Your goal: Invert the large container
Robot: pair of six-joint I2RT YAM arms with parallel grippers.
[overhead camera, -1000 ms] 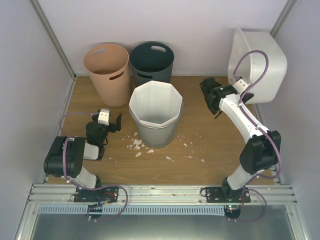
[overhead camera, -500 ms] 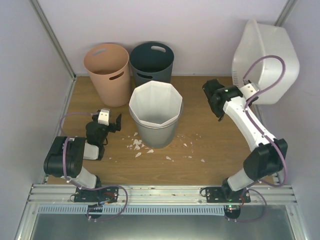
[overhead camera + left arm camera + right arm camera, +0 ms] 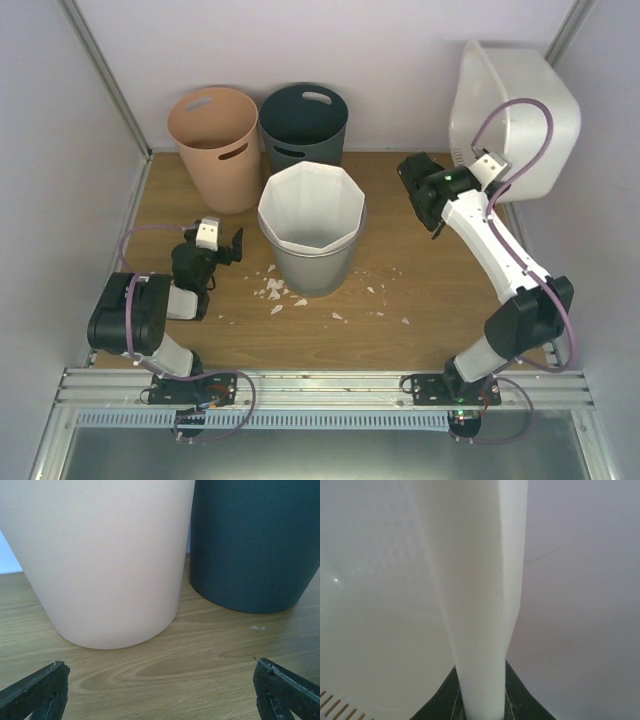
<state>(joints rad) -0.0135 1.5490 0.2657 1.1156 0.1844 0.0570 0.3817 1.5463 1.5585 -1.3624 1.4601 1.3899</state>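
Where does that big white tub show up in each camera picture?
Top external: the large container is upper right, tipped on its side in the right gripper.
Left wrist: not in it.
Right wrist: its wall fills the frame, pinched at bottom centre.
Shared landmark: the right gripper clamping its wall.

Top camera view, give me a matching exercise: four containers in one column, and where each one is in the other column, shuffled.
Things
1. large container
2. peach bin
3. dark bin
4. white faceted bin

Places
A. middle of the table, with white scraps beside it
B. back left corner
C. tipped up at the far right, rim pinched in the right gripper
D. at the back, just to the right of the peach bin in this view

Pairs: 1-C, 2-B, 3-D, 4-A
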